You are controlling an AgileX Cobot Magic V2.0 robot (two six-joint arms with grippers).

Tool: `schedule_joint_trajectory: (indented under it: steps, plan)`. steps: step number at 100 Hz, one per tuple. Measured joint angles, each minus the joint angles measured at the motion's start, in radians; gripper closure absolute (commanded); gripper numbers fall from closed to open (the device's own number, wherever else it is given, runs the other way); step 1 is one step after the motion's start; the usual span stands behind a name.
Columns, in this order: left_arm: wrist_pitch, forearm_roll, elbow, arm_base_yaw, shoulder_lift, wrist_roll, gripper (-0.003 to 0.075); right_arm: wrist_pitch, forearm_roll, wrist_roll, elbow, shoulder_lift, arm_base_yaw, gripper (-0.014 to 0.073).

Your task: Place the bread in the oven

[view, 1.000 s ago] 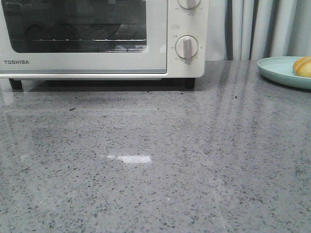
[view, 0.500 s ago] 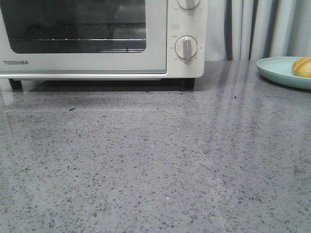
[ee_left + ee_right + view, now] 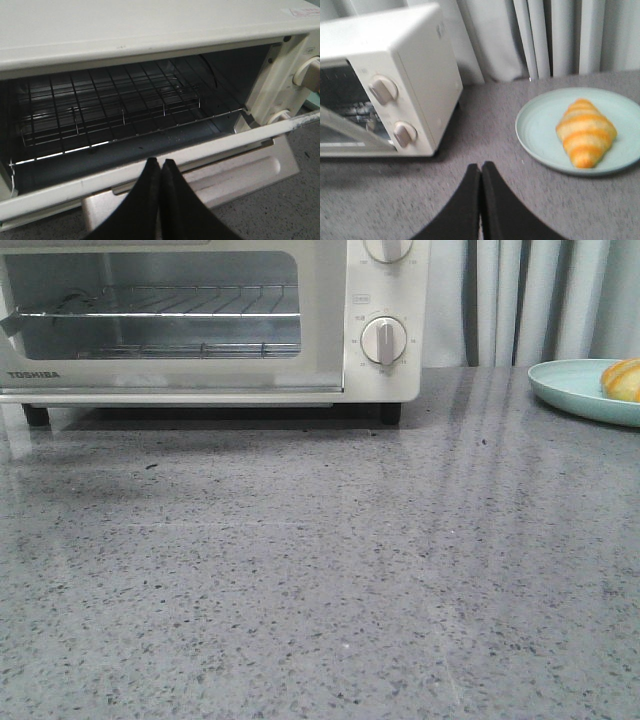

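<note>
Front cam sits low, pretty much at tabletop level, looking forward across the grey speckled stone table (image 3: 320,580). The off-white TOSHIBA toaster oven (image 3: 380,380) fills the upper left of the frame and gets cropped at the top. A pale teal round plate (image 3: 575,390) pokes in at the right edge.

Left wrist cam is right up close, looking down into the same oven's open cavity (image 3: 125,105).

Right wrist cam hangs further back and higher, catching both oven (image 3: 415,75) and plate (image 3: 540,125), so it overlaps the front view most.
</note>
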Motion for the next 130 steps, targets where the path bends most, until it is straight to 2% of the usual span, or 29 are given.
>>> schedule_joint_trajectory:
  steps: [28, 48, 62, 105, 130]
  plan:
    - [0.026, -0.011, 0.054, -0.002, -0.016, 0.0, 0.0742, -0.003, 0.0, 0.0, -0.102, 0.0, 0.0, 0.0662]
    - [0.233, -0.024, 0.104, -0.002, 0.019, 0.0, 0.0742, -0.007, 0.0, 0.0, -0.121, 0.0, 0.0, 0.0662]
    - [0.289, -0.002, 0.121, 0.001, 0.052, 0.0, 0.0742, -0.005, 0.0, 0.0, -0.123, 0.0, 0.0, 0.0662]
    - [0.333, 0.003, 0.121, 0.001, 0.031, 0.0, 0.0742, 0.056, 0.0, 0.0, -0.123, 0.0, 0.0, 0.0662]
    - [0.349, 0.004, 0.121, 0.002, -0.046, 0.0, 0.0742, 0.056, 0.0, -0.033, -0.123, 0.0, 0.0, 0.0662]
